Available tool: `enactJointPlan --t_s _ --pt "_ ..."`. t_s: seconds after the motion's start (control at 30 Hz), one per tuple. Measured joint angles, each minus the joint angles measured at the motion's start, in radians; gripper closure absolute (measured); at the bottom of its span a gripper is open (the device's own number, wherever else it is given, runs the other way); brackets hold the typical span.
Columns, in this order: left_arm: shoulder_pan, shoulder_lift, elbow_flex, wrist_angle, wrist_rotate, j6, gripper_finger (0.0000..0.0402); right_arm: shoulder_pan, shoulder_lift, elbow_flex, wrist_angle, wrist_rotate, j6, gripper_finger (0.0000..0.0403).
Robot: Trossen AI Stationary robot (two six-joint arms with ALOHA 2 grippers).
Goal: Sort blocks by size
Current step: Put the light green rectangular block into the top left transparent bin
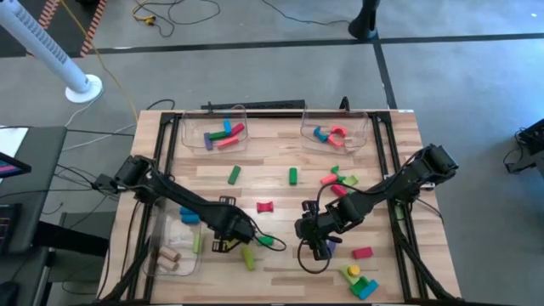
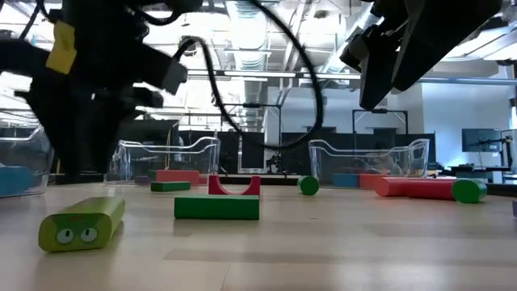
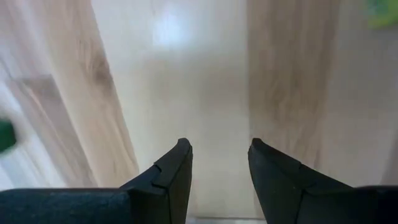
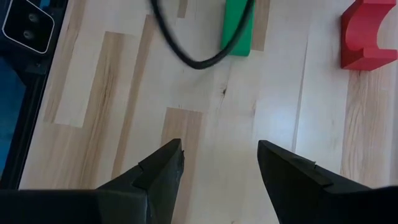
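Overhead, left gripper [image 1: 240, 240] and right gripper [image 1: 313, 246] jaws gape empty over table [image 1: 280, 280].

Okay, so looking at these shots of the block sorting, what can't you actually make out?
- High view: the purple block is mostly covered by the right end effector; its shape is unclear.
- High view: blocks in the clear plastic bin at the near left blur behind its walls.
- Low view: both end effectors are cut off by the top edge.
- Left wrist view: a green block is cut by the edge.
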Motion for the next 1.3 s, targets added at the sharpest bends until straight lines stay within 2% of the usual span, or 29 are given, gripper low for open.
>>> enactJointPlan --t_s 0.13,0.4,0.63,0.9,1.3 --pt "-0.030 0.000 0.038 0.023 0.000 0.100 0.0255 0.000 0.000 0.000 0.000 0.000 -0.001 0.0163" --pt "-0.105 0.000 0.049 0.230 0.033 0.402 0.0255 0.000 0.000 -0.020 0.007 0.000 -0.002 0.0163" --pt "-0.097 0.000 0.049 0.313 0.034 0.568 0.0255 -0.001 0.000 -0.039 0.008 -0.001 0.039 0.0163" --pt "-0.067 0.000 0.028 0.421 0.140 0.705 0.0255 0.009 0.000 -0.039 0.006 -0.001 0.067 0.0163" --pt "-0.069 0.006 -0.040 0.525 0.153 0.771 0.0255 0.001 0.000 -0.039 0.007 -0.001 0.069 0.0163"
